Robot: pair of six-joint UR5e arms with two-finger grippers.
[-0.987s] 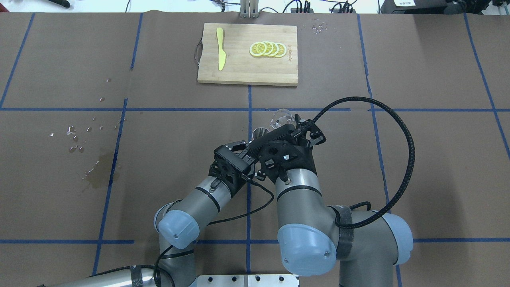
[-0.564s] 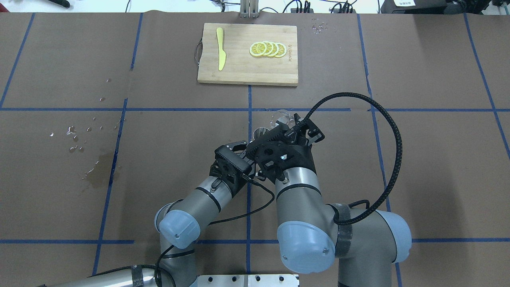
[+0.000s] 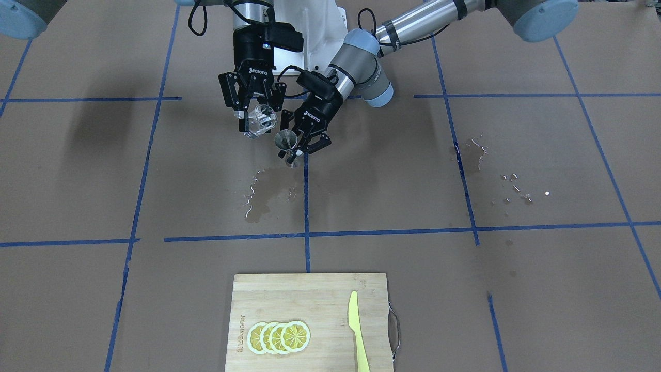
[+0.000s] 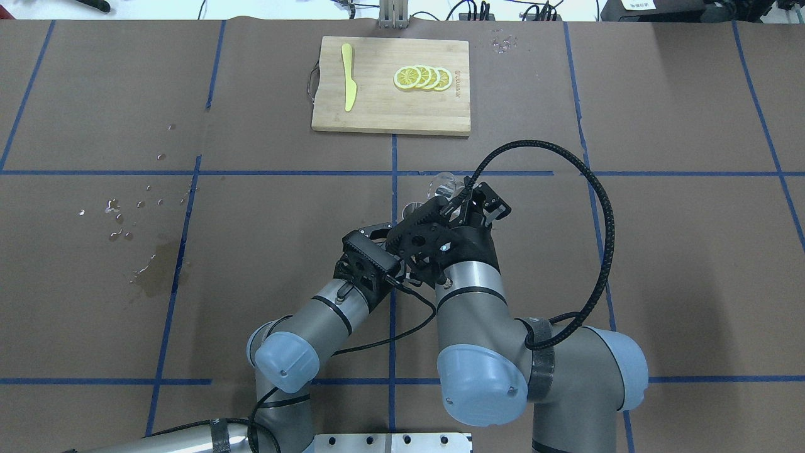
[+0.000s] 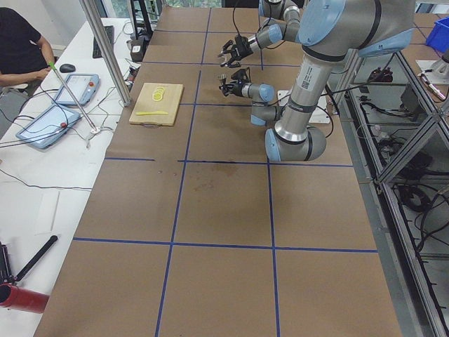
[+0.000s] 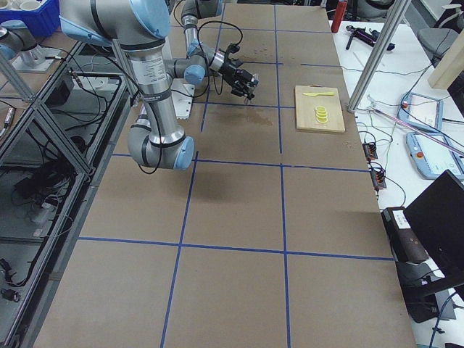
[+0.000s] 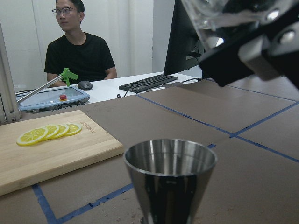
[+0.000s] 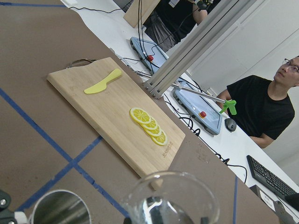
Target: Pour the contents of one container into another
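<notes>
My right gripper (image 3: 256, 123) is shut on the clear glass tumbler (image 3: 261, 119), holding it in the air and tilted, its mouth turned toward the jigger. My left gripper (image 3: 296, 149) is shut on the waist of the steel jigger (image 3: 285, 140), which stands upright just beside and slightly below the tumbler. Overhead, the tumbler (image 4: 444, 184) and the jigger (image 4: 410, 208) peek out beyond the two wrists. The left wrist view shows the jigger's open cup (image 7: 170, 175) close up, with the tumbler (image 7: 224, 18) above and to its right. In the right wrist view the tumbler's rim (image 8: 170, 198) sits next to the jigger's mouth (image 8: 58, 207).
A wet puddle (image 3: 268, 194) darkens the paper below the jigger. More drops (image 3: 508, 181) lie on the robot's left side. A bamboo cutting board (image 4: 377, 113) at the far edge carries lemon slices (image 4: 422, 77) and a yellow knife (image 4: 348, 77). An operator (image 7: 79, 46) sits beyond the table.
My right wrist has rotated and shifted slightly left, tipping the tumbler further toward the jigger; its cable loop swung left. The left arm holds nearly still.
</notes>
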